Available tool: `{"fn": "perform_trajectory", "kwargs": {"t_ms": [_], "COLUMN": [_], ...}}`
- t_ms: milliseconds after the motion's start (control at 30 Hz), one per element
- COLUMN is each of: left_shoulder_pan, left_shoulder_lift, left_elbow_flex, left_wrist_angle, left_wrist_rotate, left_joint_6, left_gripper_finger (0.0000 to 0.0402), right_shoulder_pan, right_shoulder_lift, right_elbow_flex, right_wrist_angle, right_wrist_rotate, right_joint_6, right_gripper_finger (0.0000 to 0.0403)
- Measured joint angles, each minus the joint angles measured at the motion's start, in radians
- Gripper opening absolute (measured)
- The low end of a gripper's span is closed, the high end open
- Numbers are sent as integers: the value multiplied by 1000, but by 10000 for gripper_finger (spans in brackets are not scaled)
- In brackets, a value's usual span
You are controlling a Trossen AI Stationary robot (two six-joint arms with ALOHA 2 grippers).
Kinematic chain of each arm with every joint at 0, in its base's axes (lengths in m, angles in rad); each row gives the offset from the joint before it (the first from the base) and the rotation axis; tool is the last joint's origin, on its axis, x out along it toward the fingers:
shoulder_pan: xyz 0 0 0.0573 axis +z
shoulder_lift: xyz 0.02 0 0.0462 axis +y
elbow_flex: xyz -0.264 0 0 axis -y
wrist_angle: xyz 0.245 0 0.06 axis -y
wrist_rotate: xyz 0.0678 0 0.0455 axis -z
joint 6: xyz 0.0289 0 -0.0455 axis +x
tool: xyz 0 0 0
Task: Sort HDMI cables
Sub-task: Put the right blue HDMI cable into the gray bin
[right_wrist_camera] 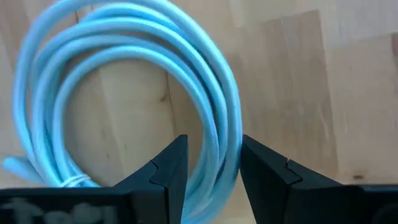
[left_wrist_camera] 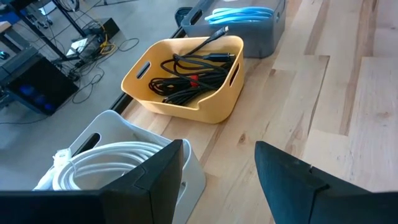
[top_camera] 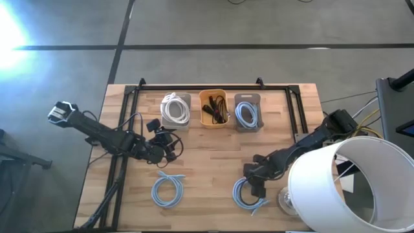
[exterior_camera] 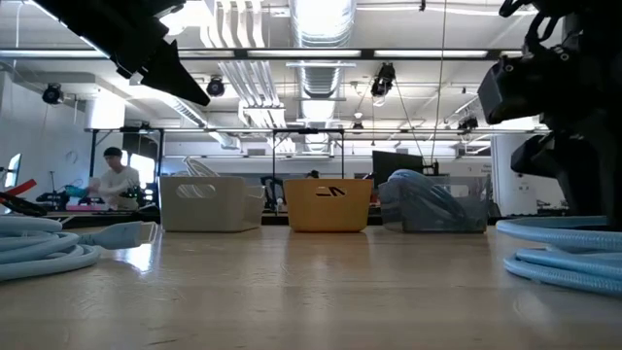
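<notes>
Two light-blue coils lie flat on the table near its near edge: one [top_camera: 168,189] on the left and one [top_camera: 249,195] on the right. My right gripper [top_camera: 257,186] is low over the right coil [right_wrist_camera: 124,74], open, with one finger inside the loop and one outside its strands. My left gripper [top_camera: 165,139] hangs open above the table's left middle, in front of the trays, touching nothing [left_wrist_camera: 217,180]. White coils [left_wrist_camera: 106,158] rest in the white tray, black bundles [left_wrist_camera: 189,71] in the orange tray, light-blue coils [left_wrist_camera: 239,14] in the grey tray. My right gripper comes from above, pointing down, with its open fingers [right_wrist_camera: 168,168] across the bundled strands on one side of the right coil [right_wrist_camera: 217,134]. The strands nearly fill the gap. Whether the fingers touch them I cannot tell. The coil lies flat on the table.
Three trays stand in a row at the far edge: white [top_camera: 176,110], orange [top_camera: 214,108], grey [top_camera: 247,113]. A white lamp shade [top_camera: 349,188] overhangs the near right corner. A black frame [top_camera: 213,86] borders the far side. Bare wood lies between the two coils.
</notes>
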Motion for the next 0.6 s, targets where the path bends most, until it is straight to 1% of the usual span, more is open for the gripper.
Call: {"fn": "perform_trajectory", "kwargs": {"t_ms": [133,233,333,400,500,600], "left_shoulder_pan": [0,0,0,0,0,0], "left_shoulder_lift": [0,0,0,0,0,0], "left_elbow_flex": [0,0,0,0,0,0], "left_wrist_angle": [0,0,0,0,0,0], "left_wrist_rotate": [0,0,0,0,0,0], "left_joint_6": [0,0,0,0,0,0], "left_gripper_finger": [204,204,204,204,204,204], "right_shoulder_pan": [0,0,2,1,-3,-3], "right_shoulder_lift": [0,0,0,0,0,0], "right_elbow_flex": [-21,-39,-44,-45,-45,-47], "right_wrist_angle": [11,39,50,51,58,64], "right_wrist_rotate": [3,29,91,109,114,131], "right_joint_6": [-8,-11,-12,-16,-31,-37], "right_gripper_finger": [132,132,132,128,113,83]}}
